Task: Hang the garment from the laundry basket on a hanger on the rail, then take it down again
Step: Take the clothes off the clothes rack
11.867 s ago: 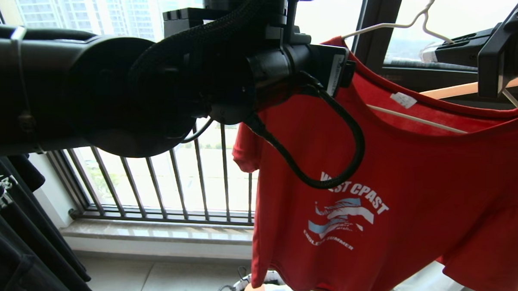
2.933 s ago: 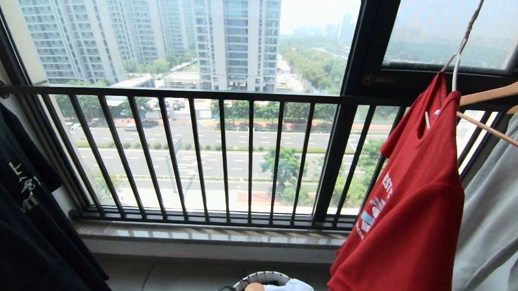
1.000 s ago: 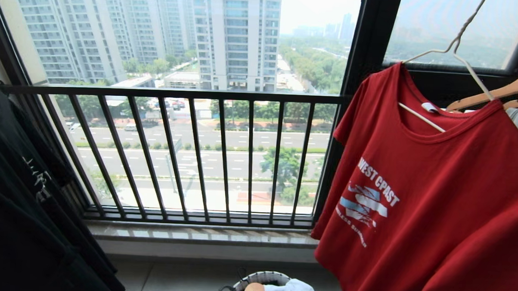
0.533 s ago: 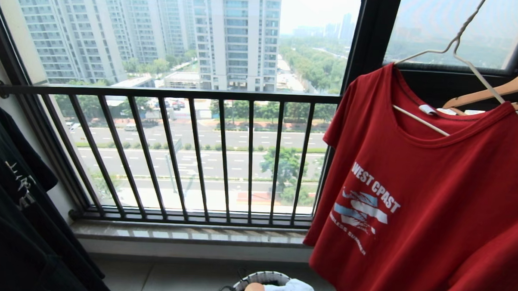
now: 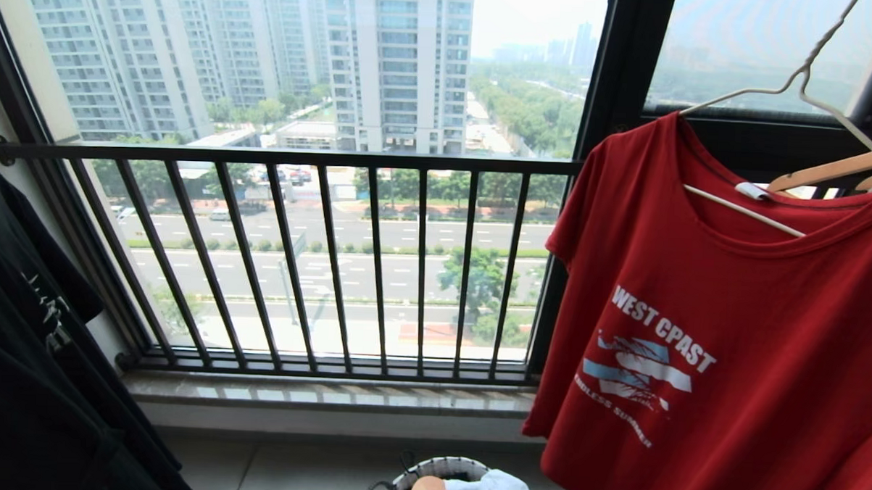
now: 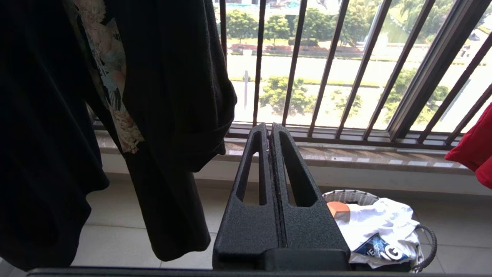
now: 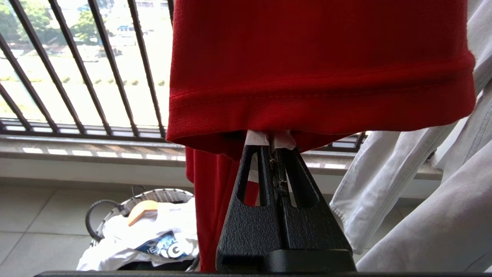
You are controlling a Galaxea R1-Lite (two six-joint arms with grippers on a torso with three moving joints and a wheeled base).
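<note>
item: garment (image 5: 723,342), red, hung on the hanger (image 5: 797,91), its long axis running straight down; the rail itself was out of view above. landmark: the garment's sleeve hem. right gripper (image 7: 271,148), jaws pressed together and empty, sat just under that hem, tips pointing up at it. left gripper (image 6: 268,129), jaws likewise pressed together, stood well off beside the black t-shirt (image 6: 161,88). laundry basket (image 7: 115,207) lay on the floor below the hem. judged: the right arm was nearer for taking it down.
</note>
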